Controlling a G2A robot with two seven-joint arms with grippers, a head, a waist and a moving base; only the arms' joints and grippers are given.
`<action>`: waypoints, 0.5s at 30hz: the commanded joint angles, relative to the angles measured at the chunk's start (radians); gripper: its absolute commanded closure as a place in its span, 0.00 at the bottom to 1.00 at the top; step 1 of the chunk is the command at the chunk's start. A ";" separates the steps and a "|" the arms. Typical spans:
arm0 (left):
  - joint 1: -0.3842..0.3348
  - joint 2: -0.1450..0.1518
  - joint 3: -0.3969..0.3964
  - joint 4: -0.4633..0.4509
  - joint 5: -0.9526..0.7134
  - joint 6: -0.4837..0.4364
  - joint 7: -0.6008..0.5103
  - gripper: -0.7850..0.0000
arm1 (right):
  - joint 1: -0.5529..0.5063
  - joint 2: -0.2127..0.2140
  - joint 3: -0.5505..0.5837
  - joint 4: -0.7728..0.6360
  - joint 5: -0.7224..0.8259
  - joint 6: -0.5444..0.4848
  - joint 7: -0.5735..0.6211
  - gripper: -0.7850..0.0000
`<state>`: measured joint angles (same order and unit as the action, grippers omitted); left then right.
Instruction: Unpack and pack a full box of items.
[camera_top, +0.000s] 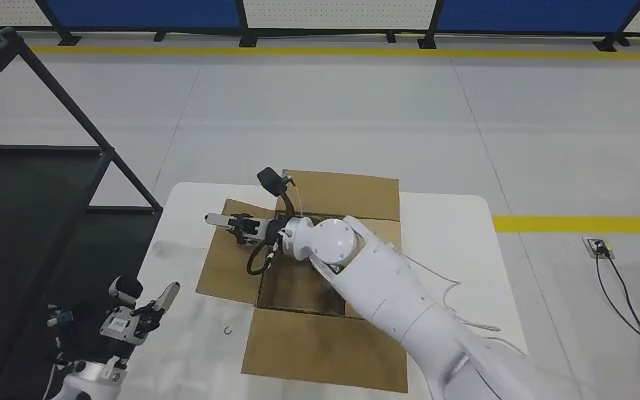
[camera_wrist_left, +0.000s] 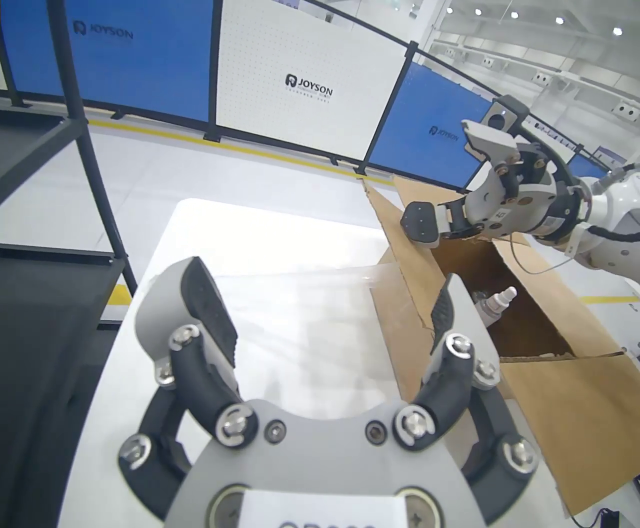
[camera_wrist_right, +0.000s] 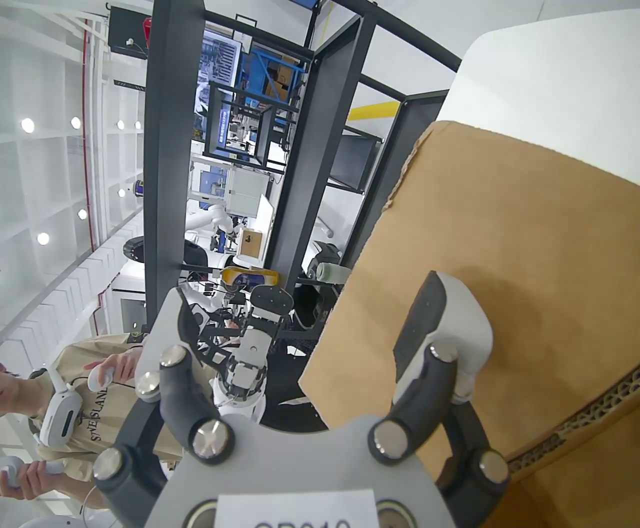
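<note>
An open cardboard box stands on the white table with its flaps spread. Inside it lies a white bottle. My right gripper is open at the raised left flap. One of its fingers lies over the flap's face, and I cannot tell whether it touches. From the left wrist, that same right gripper hangs over the flap's top edge. My left gripper is open and holds nothing, well above the table's left edge.
A black metal shelf frame stands just left of the table. A small dark bit lies on the table near the box's front left flap. The tabletop between my left gripper and the box is white, with a clear plastic film on it.
</note>
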<state>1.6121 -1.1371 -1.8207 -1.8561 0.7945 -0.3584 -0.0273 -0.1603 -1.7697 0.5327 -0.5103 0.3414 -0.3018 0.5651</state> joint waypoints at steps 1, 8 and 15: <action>-0.021 0.000 0.024 0.015 0.014 0.000 -0.021 0.00 | 0.003 -0.010 0.002 0.025 -0.001 -0.010 0.004 0.00; -0.088 -0.001 0.091 0.082 0.079 0.023 -0.068 0.00 | 0.007 -0.024 0.037 0.064 0.028 -0.096 0.078 0.00; -0.128 -0.001 0.119 0.138 0.105 0.037 -0.080 0.00 | -0.002 0.028 0.138 0.053 0.085 -0.292 0.230 0.00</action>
<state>1.4881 -1.1385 -1.7030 -1.7253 0.8957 -0.3236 -0.1067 -0.1588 -1.7528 0.6533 -0.4526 0.4223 -0.5634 0.7778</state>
